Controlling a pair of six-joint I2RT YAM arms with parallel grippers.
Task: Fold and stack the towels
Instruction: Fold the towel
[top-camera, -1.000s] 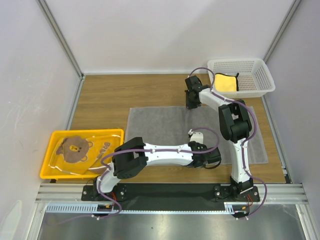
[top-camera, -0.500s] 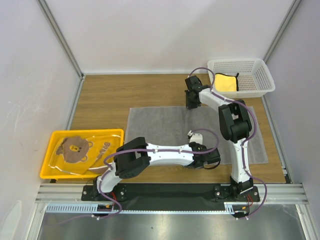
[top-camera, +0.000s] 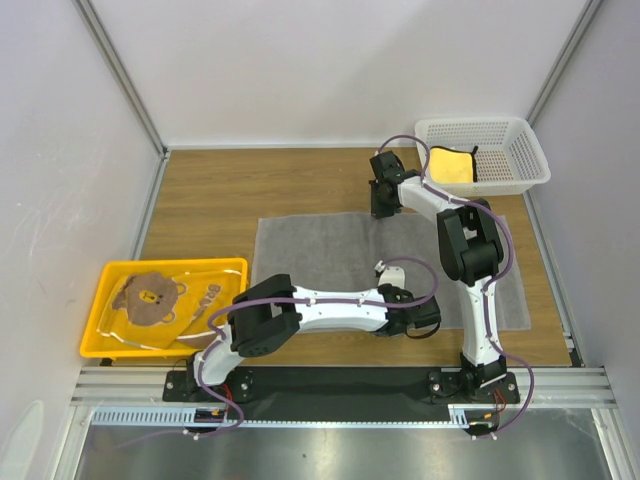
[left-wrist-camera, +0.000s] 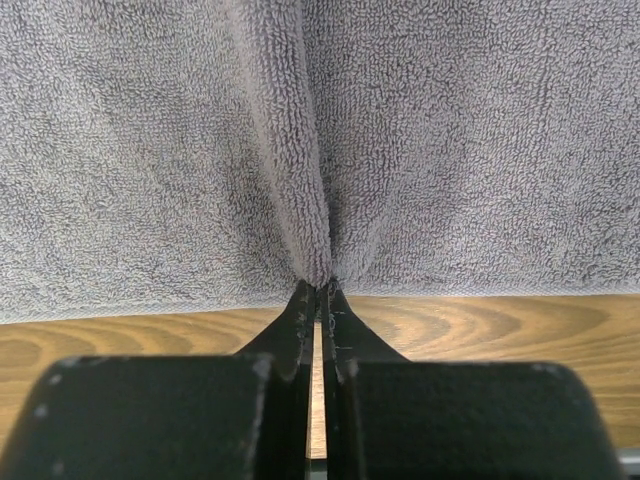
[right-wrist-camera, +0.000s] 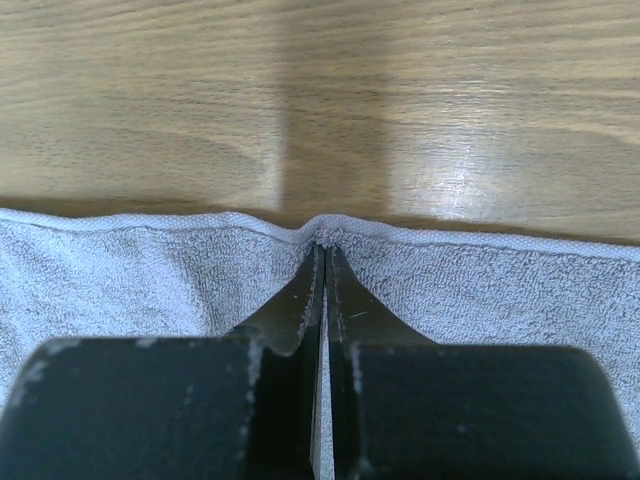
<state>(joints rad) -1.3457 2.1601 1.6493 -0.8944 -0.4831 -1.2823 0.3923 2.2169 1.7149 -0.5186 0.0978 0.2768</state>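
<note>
Readable text: none in any of the three views.
Bear towel (top-camera: 150, 296): small brown marks beside the bear face, seen from the top view, too small to make out as letters.

Bright, even light, soft glare and faint shadow on the wooden tabletop (right-wrist-camera: 470, 150).
</note>
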